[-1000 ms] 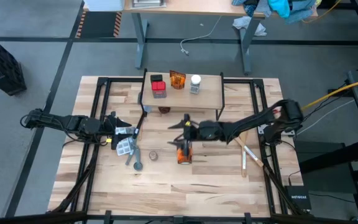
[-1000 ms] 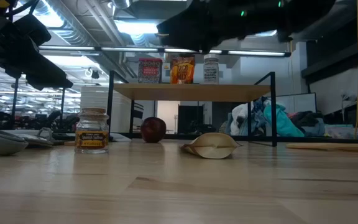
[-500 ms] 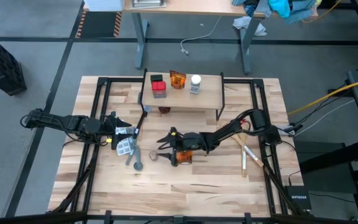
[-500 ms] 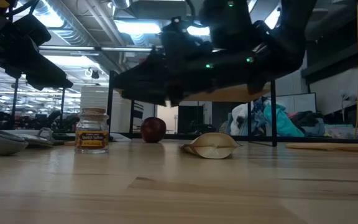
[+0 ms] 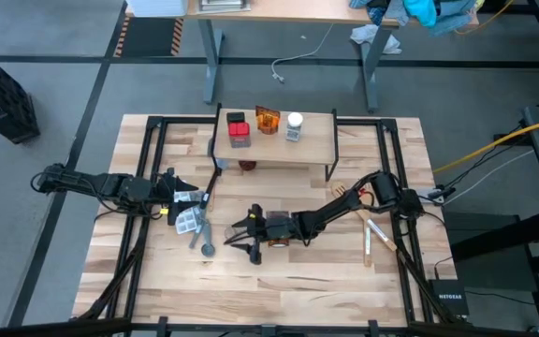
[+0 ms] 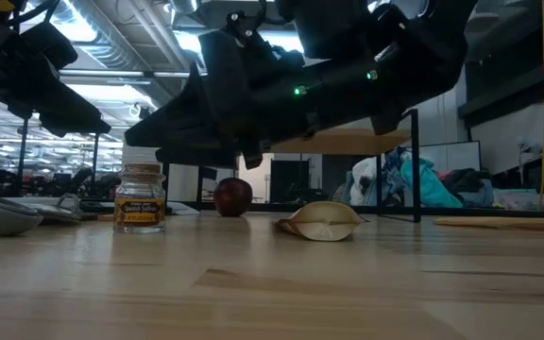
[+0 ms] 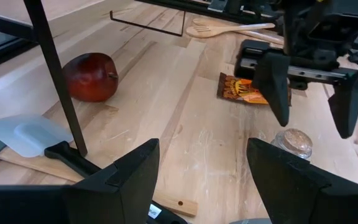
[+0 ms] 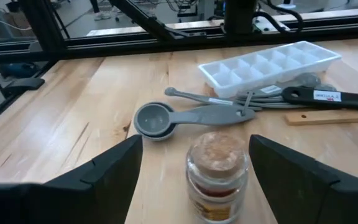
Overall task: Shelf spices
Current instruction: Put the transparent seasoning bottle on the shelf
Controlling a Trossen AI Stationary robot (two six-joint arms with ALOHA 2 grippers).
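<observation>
The small brown-capped spice jar (image 8: 217, 175) stands upright on the table, left of centre. My right gripper (image 8: 196, 146) is open and low over the table, reaching from the table's right. Its fingers stand on either side of the jar, a little short of it, and touch nothing. An orange spice packet (image 7: 244, 90) lies flat under that arm. The shelf (image 5: 316, 148) at the far middle carries a red-topped box on a dark tin (image 5: 238, 129), an orange packet (image 5: 267, 120) and a white-capped jar (image 5: 294, 125). My left gripper (image 7: 197, 180) waits open at the table's left.
A red apple (image 7: 91, 77) lies under the shelf by its black leg. A white ice tray (image 8: 269, 62), grey measuring spoons (image 8: 157, 119) and a black-handled spatula (image 8: 328, 96) lie just left of the jar. Wooden utensils (image 5: 374, 234) lie at the right.
My right gripper has come down from near the shelf toward the table's near-left, rolling slightly, and now stands low by the brown-capped jar, still open. The jar and packet have stayed in place.
</observation>
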